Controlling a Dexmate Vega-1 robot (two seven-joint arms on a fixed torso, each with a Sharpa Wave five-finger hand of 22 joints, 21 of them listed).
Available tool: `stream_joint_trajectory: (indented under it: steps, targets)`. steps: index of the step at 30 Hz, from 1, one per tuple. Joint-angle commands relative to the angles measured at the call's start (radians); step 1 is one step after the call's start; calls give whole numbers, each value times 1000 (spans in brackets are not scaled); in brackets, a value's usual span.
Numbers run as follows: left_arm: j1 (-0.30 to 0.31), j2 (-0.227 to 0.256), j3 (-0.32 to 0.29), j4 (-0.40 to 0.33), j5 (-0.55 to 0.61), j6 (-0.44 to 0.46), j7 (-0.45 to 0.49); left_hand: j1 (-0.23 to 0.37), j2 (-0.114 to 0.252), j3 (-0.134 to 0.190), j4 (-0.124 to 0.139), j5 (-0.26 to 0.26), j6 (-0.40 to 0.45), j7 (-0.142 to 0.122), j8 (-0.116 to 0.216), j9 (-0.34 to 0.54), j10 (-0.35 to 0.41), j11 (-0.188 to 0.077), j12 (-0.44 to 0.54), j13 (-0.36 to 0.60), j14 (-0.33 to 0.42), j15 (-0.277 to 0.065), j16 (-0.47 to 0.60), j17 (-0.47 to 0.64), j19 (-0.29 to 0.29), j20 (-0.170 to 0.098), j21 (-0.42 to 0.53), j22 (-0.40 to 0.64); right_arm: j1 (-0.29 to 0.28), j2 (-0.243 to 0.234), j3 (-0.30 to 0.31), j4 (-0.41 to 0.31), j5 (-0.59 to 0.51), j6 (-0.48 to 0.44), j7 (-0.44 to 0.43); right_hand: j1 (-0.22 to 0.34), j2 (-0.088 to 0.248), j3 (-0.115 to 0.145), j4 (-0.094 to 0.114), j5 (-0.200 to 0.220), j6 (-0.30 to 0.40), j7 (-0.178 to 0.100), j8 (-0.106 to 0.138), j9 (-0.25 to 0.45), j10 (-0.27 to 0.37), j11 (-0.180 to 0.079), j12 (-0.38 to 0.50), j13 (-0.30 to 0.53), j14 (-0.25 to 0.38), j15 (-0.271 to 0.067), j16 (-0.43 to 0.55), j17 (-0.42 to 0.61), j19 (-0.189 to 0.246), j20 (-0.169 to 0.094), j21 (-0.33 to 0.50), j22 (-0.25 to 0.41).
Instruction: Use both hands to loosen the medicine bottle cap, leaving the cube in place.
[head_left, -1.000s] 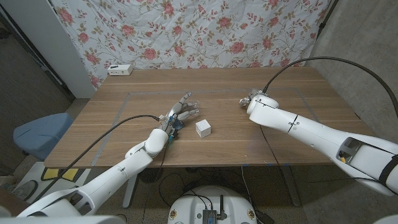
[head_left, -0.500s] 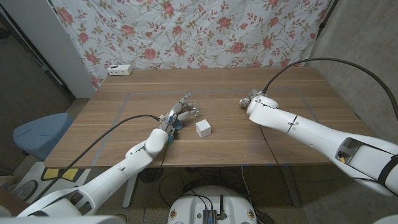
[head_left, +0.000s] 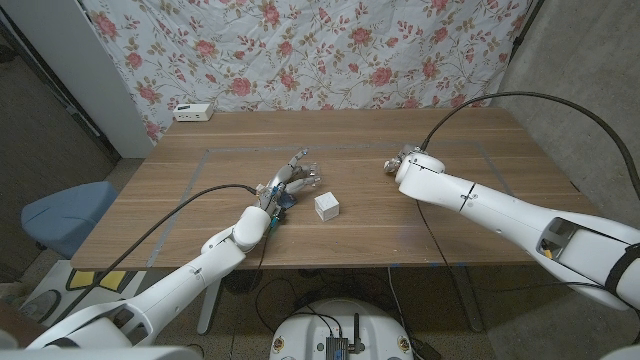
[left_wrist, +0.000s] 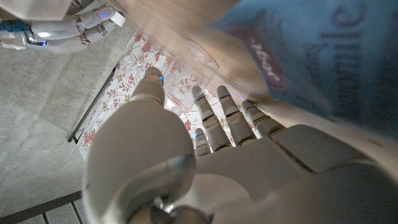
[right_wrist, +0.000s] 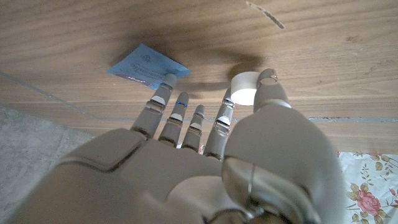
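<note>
1. Reading my left hand (head_left: 290, 182): its fingers are straight and slightly apart, gripping a clear plastic container. In the left wrist view they lie against a blue packet (left_wrist: 323, 56).
2. Right hand (head_left: 400, 160): in the right wrist view the fingers (right_wrist: 186, 121) are stretched out and a little apart, clamped on something. A white round-looking object (right_wrist: 244, 88) is held between the thumb and index fingertips; I cannot tell what it is.
3. Cube (head_left: 326, 207): white, on the table at 4 o'clock from the left hand and apart from it. The right hand is at 2 o'clock from it, well apart.
4. Medicine bottle: I cannot pick it out.
5. Against one second ago: cube and both arms unmoved, and the left fingers have barely shifted.
</note>
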Motion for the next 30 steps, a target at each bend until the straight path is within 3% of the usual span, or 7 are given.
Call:
stream_joint_trajectory:
  steps: [1,18,20,26,30]
  targets:
    - [-1,0,-1,4,-5,-2,-1,-8,-8,-9,2,10,0,-12,1,1,-11,0,-5,4,-8,-167,1,0,-6,7,4,4,18,-1,-20,11,11,-5,26,4,-11,-4,-5,5,-25,5,-8,3,-15,2,-5,3,-9,2,-4,1,-7,4,-1,1]
    - [4,1,-5,-3,-8,-3,2,-24,-12,-26,7,13,-12,-14,-1,2,-85,24,-12,4,-71,-164,-3,0,-17,32,3,5,27,-15,-24,3,37,-7,58,-12,-46,-27,-2,9,-150,26,-50,5,-80,17,-10,4,-47,31,-24,-4,-29,16,-4,1]
    - [4,2,-6,-6,-5,-1,5,-26,-12,-28,8,13,-13,-14,-1,2,-93,23,-12,3,-81,-161,-3,0,-20,35,3,5,27,-16,-25,2,36,-7,57,-19,-54,-33,1,11,-177,30,-56,5,-97,31,-11,4,-58,40,-28,-5,-39,22,-5,1]
    - [8,6,-11,-15,-8,5,8,-30,-11,-31,10,14,-15,-14,-1,2,-113,28,-13,3,-97,-157,-3,0,-22,38,3,5,36,-27,-32,-7,44,-4,77,-46,-77,-53,9,19,-268,65,-69,6,-144,65,-11,5,-93,65,-40,-5,-59,32,-7,0]
    - [10,11,-12,-19,-10,-1,3,-34,-10,-34,12,15,-15,-14,0,2,-129,36,-12,3,-115,-150,-4,0,-27,41,2,5,40,-31,-35,-13,46,-7,84,-62,-87,-63,15,24,-307,83,-70,7,-171,69,-12,5,-118,78,-46,-5,-78,43,-10,0]
